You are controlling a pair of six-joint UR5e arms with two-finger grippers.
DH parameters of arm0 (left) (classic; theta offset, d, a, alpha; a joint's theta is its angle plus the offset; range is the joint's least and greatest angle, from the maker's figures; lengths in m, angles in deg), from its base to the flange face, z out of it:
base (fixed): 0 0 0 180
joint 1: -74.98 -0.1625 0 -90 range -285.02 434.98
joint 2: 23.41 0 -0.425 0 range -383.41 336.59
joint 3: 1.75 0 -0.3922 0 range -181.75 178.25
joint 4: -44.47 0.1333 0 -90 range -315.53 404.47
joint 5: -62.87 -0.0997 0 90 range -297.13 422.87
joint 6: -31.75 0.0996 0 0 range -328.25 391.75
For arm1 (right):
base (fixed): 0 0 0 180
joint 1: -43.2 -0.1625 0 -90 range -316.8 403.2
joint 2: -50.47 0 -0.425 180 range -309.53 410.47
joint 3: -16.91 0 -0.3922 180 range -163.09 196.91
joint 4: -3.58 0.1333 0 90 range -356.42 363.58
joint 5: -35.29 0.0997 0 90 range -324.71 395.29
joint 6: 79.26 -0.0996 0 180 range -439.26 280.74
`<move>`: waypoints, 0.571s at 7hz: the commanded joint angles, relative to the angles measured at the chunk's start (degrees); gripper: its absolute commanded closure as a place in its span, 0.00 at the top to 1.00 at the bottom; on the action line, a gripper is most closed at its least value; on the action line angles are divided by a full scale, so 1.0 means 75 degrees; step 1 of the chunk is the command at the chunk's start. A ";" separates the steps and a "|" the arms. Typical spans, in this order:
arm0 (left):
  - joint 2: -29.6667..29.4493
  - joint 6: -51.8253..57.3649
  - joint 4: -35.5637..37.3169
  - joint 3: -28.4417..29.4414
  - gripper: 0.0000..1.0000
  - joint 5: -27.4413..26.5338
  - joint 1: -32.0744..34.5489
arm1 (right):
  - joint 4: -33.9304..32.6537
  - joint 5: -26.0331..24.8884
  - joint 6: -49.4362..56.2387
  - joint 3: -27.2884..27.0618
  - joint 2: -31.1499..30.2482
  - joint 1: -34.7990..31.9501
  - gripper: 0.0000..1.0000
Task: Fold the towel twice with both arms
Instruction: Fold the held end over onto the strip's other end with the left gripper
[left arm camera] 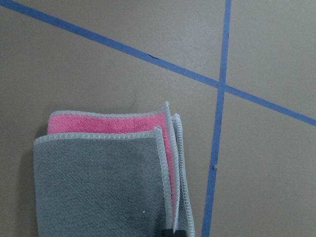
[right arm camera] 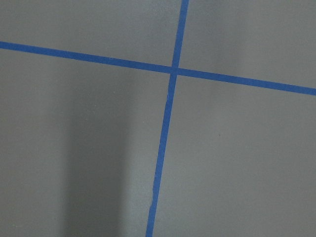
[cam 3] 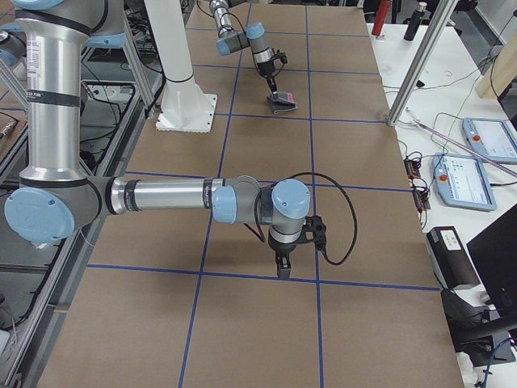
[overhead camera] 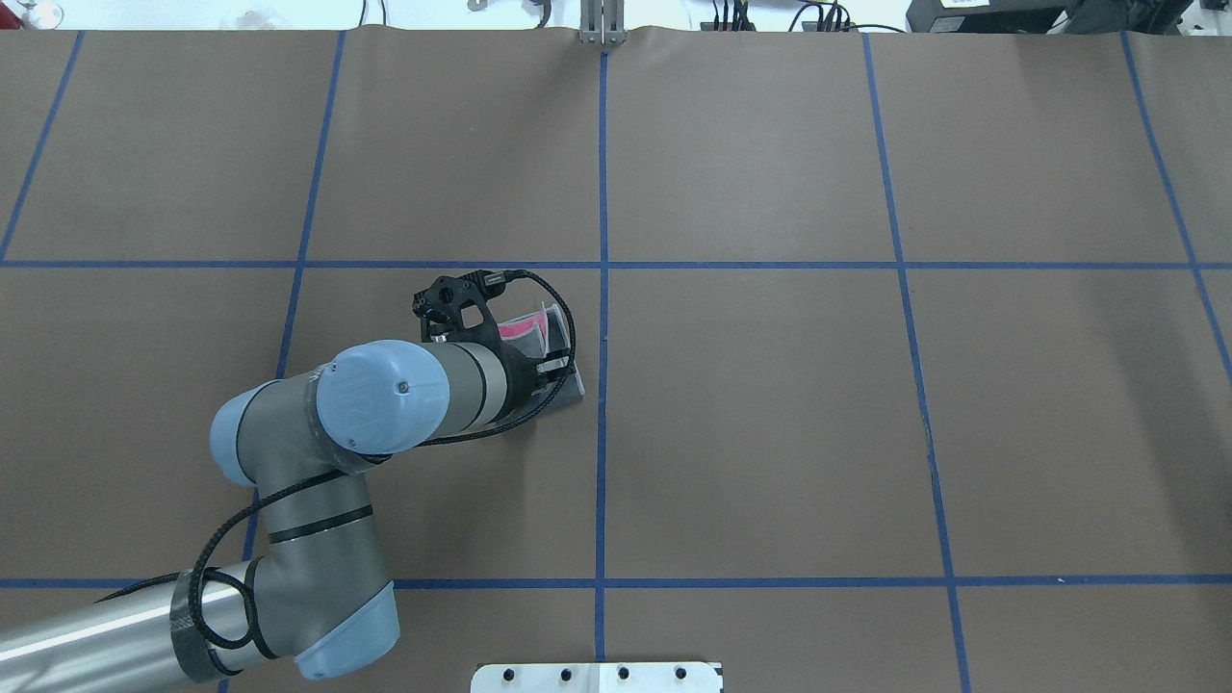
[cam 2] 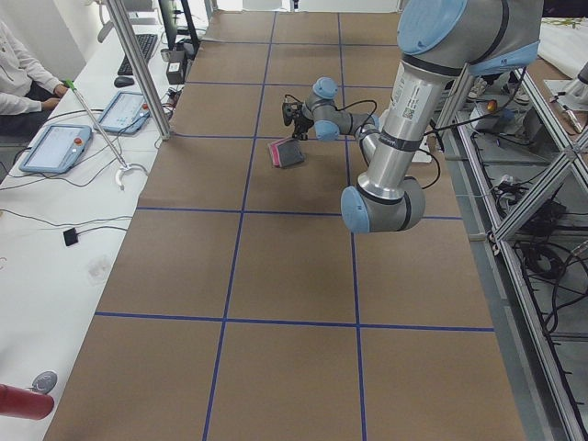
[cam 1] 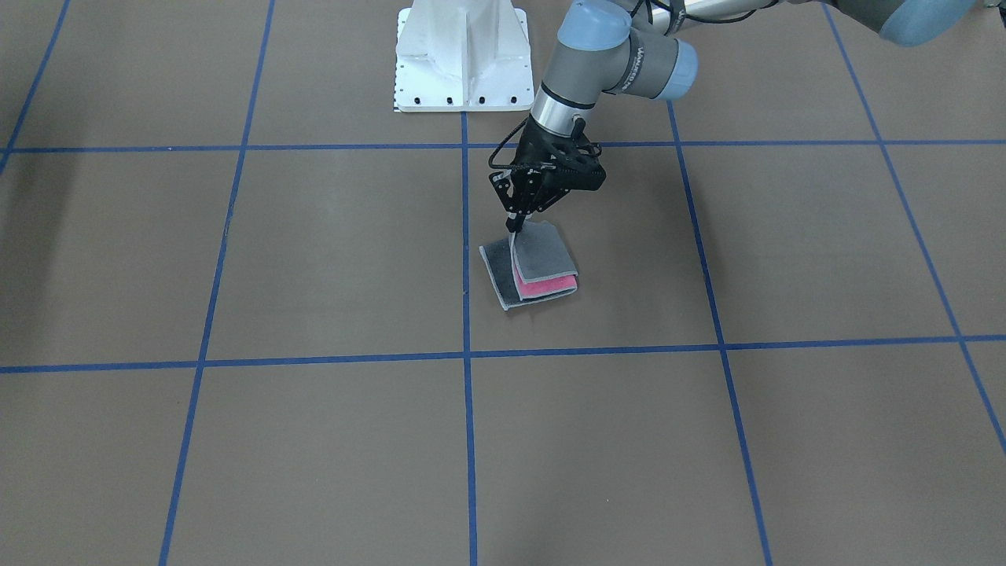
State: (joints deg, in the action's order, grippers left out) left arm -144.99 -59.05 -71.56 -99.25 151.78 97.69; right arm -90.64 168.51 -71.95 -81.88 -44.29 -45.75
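Observation:
The towel [cam 1: 542,255] lies folded small on the brown table near its middle, grey face up, with a pink layer showing at one edge. It also shows in the left wrist view [left arm camera: 98,182], the overhead view [overhead camera: 525,329] and both side views [cam 2: 288,152] [cam 3: 283,100]. My left gripper [cam 1: 515,226] points down, shut on the corner of the top grey layer, which is lifted slightly. A fingertip [left arm camera: 170,233] shows at the towel's edge. My right gripper [cam 3: 280,271] hangs just above bare table far from the towel; I cannot tell if it is open or shut.
The white pedestal base [cam 1: 464,55] stands at the robot's edge of the table. Blue tape lines [right arm camera: 168,113] grid the brown surface. A side desk with tablets [cam 2: 55,147] and a seated person [cam 2: 18,73] runs along the far edge.

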 commanded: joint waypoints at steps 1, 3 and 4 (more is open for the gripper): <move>-0.0078 0.0000 0.0001 0.0145 0.00 -0.0007 -0.0005 | 0.0000 0.0003 -0.0013 -0.0023 0.0012 0.0000 1.00; -0.0171 0.0000 0.0013 0.0169 0.20 -0.0007 -0.0005 | 0.0012 0.0003 -0.0025 -0.0023 0.0024 0.0000 1.00; -0.0300 0.0012 0.0071 0.0273 0.60 -0.0007 0.0006 | 0.0012 0.0003 -0.0037 -0.0023 0.0024 0.0000 1.00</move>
State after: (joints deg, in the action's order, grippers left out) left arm -146.28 -59.02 -71.39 -97.86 151.73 97.66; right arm -90.56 168.54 -72.13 -82.05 -44.14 -45.75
